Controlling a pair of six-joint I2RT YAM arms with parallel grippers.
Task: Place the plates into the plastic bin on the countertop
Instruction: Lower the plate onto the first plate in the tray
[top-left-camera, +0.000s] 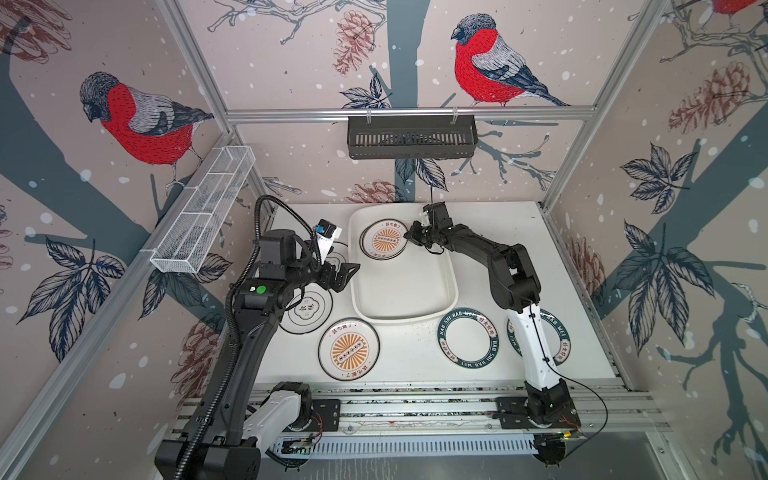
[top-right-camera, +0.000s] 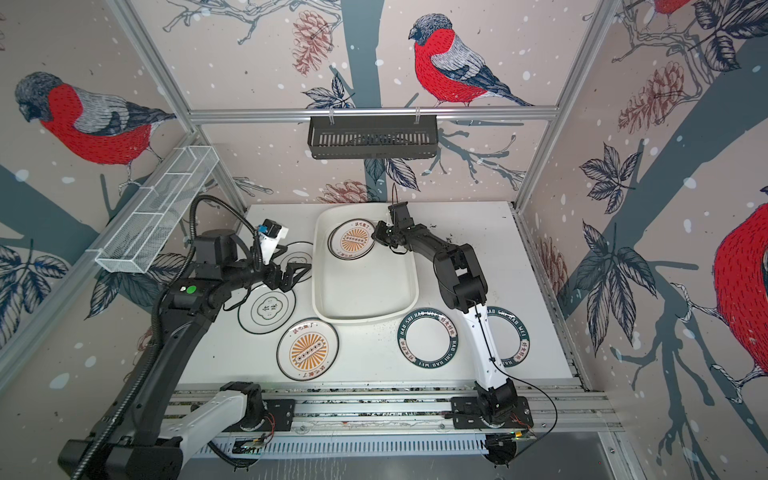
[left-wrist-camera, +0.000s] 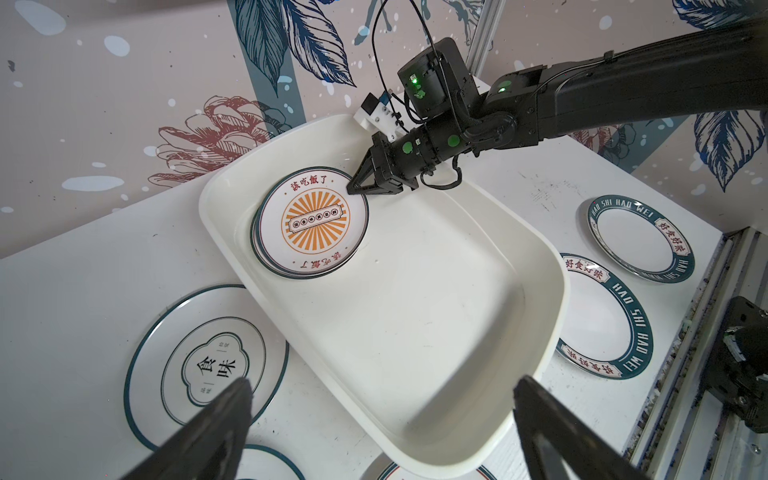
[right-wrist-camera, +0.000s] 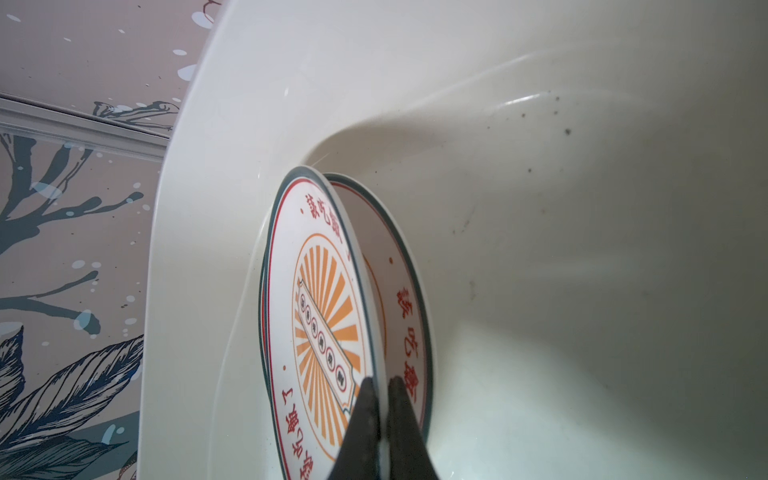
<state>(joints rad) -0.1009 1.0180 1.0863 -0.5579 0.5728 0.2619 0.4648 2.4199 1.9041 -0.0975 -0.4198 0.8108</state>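
The white plastic bin (top-left-camera: 403, 286) lies at the back middle of the countertop (top-left-camera: 415, 365). In its far left corner an orange-sunburst plate (top-left-camera: 384, 241) (right-wrist-camera: 316, 291) rests tilted on a second like plate (right-wrist-camera: 399, 257). My right gripper (top-left-camera: 409, 236) (right-wrist-camera: 380, 382) is shut on the upper plate's rim. My left gripper (top-left-camera: 347, 276) (left-wrist-camera: 384, 382) hangs open and empty beside the bin's left wall. On the countertop lie a black-rimmed plate (top-left-camera: 309, 309), a sunburst plate (top-left-camera: 349, 349) and two green-rimmed plates (top-left-camera: 469, 338) (top-left-camera: 559, 336), the latter partly behind the right arm. Another plate (top-left-camera: 336, 253) is mostly hidden under the left wrist.
A black slatted basket (top-left-camera: 411, 137) hangs on the back wall rail. A white wire-mesh rack (top-left-camera: 203, 212) is fixed along the left wall. Aluminium framing (top-left-camera: 415, 409) carrying both arm bases runs along the front edge.
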